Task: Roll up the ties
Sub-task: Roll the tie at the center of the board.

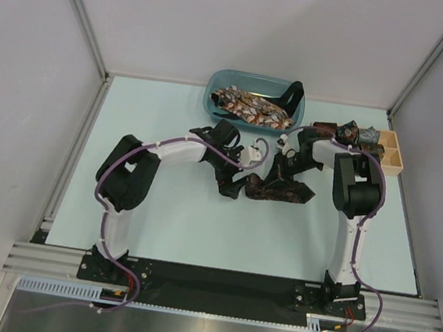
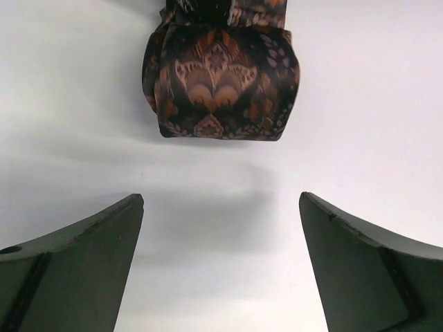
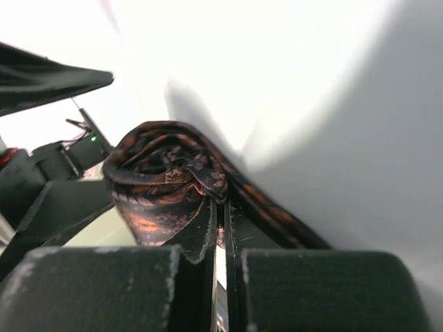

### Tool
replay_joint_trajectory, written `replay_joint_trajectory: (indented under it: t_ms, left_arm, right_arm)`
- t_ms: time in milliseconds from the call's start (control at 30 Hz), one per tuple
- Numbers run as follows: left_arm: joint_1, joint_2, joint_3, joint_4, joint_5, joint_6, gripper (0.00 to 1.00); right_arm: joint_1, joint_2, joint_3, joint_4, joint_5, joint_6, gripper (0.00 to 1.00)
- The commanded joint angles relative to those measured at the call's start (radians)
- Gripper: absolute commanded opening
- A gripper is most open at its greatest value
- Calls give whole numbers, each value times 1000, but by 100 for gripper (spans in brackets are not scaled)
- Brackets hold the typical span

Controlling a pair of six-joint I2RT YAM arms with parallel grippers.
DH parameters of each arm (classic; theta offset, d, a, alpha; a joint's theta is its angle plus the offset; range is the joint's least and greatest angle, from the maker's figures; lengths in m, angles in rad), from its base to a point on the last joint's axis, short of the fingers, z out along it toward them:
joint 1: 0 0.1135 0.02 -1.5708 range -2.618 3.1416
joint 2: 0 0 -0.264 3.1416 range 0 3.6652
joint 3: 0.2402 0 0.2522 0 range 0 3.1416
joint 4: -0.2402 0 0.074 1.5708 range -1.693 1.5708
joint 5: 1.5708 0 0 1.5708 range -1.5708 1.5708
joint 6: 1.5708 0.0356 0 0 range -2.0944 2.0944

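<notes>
Left end effector (image 2: 221,199): jaws spread wide, nothing between them. Right end effector (image 3: 218,211): fingers clenched together, pinching a fold of the dark brown orange-patterned fabric necktie (image 1: 278,189) just where the wound part begins. The tie lies mid-desk on the pale green desk (image 1: 172,225), between the two end effectors, with its long axis running roughly left to right across the top view. One end is wound into a fat coil (image 2: 221,79); the unrolled strip (image 3: 277,221) trails away from the coil past the right fingers. Key relation: in the left wrist view the coil sits straight ahead of the left end effector, centred on the gap between its fingers but clear of both, with bare desk between. The right arm is in contact; the left is close but not touching. Judgement: rolling of this tie is part done, and the next move probably needs the left end effector to advance straight forward onto the coil while the right keeps its pinch; an off-centre approach could let the coil loosen. Further loose patterned ties (image 1: 250,108) sit in the blue plastic basket (image 1: 212,90) at the far edge. Near the wooden compartment box (image 1: 392,153) at far right there are dark bundles (image 1: 350,134), probably rolled ties.
</notes>
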Motion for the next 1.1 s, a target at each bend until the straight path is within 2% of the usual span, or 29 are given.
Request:
replay_joint_trajectory:
  t_ms: [0, 233, 400, 500, 533, 600, 633, 767, 867, 900, 933, 1000, 1067]
  left_arm:
    - [-19, -15, 44, 75, 73, -72, 99]
    - [-76, 87, 142, 139, 71, -164, 99]
    - [-100, 174, 202, 179, -8, -192, 98]
    - [-108, 205, 228, 136, -16, -158, 88]
    - [-109, 208, 230, 124, -18, -132, 79]
    - [-115, 206, 225, 81, -31, -103, 70]
    - [-115, 202, 222, 51, -42, -78, 60]
    - [-117, 157, 169, -20, -103, -5, 43]
    - [-115, 113, 114, -57, -145, 34, 40]
    - [-115, 108, 95, -62, -148, 38, 40]
    - [-117, 101, 89, -74, -150, 39, 39]
    - [-117, 90, 74, -74, -147, 26, 38]
    - [-117, 94, 74, -74, -139, 14, 38]
  right_arm:
    - [-10, 16, -14, 10, 148, -59, 0]
    - [-4, 19, -25, 16, 182, -43, 0]
    - [5, 16, -39, 18, 172, -39, 0]
    - [14, 16, -46, 27, 148, -35, 0]
    - [14, 16, -48, 36, 145, -32, 0]
    - [24, 14, -48, 44, 123, -17, 0]
    - [25, 13, -48, 58, 116, -9, 0]
    - [40, 4, -31, 78, 54, 7, 0]
    - [27, -18, -5, 69, 4, 11, 11]
    - [13, -30, 3, 66, -27, 11, 22]
    - [7, -36, 12, 44, -42, 10, 27]
    - [-9, -53, 33, 24, -88, 7, 36]
    - [-16, -79, 34, -3, -119, 2, 40]
